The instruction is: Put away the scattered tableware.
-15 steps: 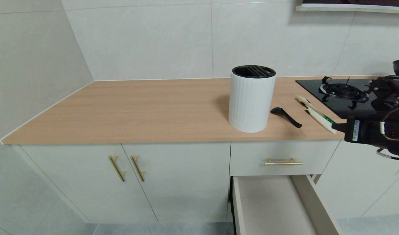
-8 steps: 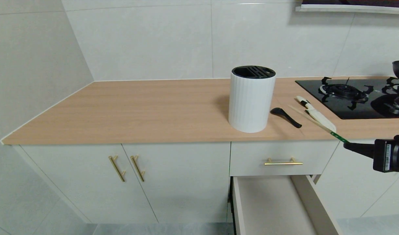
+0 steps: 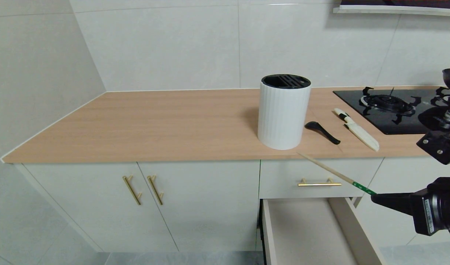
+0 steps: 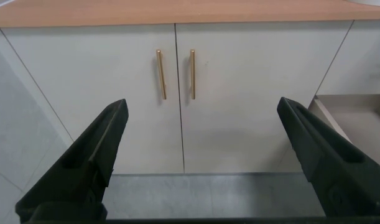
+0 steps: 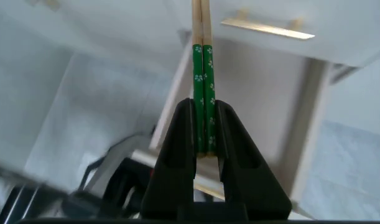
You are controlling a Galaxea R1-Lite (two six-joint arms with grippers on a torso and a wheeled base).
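Right gripper point(image 3: 375, 198): clamps a pair of chopsticks point(image 3: 335, 173) by the green-banded end and hangs in the air in front of the cabinet face, above the right side of the open drawer point(image 3: 342, 224) and below the level of the counter point(image 3: 155, 125). In the right wrist view, same right gripper point(image 5: 204, 124) with black fingers point(image 5: 177, 143) pressed against both sides of the chopsticks point(image 5: 202, 62), which lie side by side between them. From the grip, slant up and toward the robot's left, cross in front of the shut drawer with the gold handle point(image 3: 319, 183), and end with bare wooden tips in line with the counter's front edge, just below the white holder point(image 3: 283, 114). Touch nothing but the fingers. Lower down on the other side, left gripper point(image 4: 202, 106): stands spread wide with nothing between the fingers, facing two cabinet doors point(image 4: 177, 124) with gold handles under the counter. On the counter: white holder upright, ribbed, with a black slotted top; black spoon point(image 3: 322, 132) just beside it on the right, lying flat; knife point(image 3: 357, 129) with pale blade farther right, apart from the spoon and near the edge of the black stove point(image 3: 390, 106). Open drawer pulled out beneath the shut one, pale inside.
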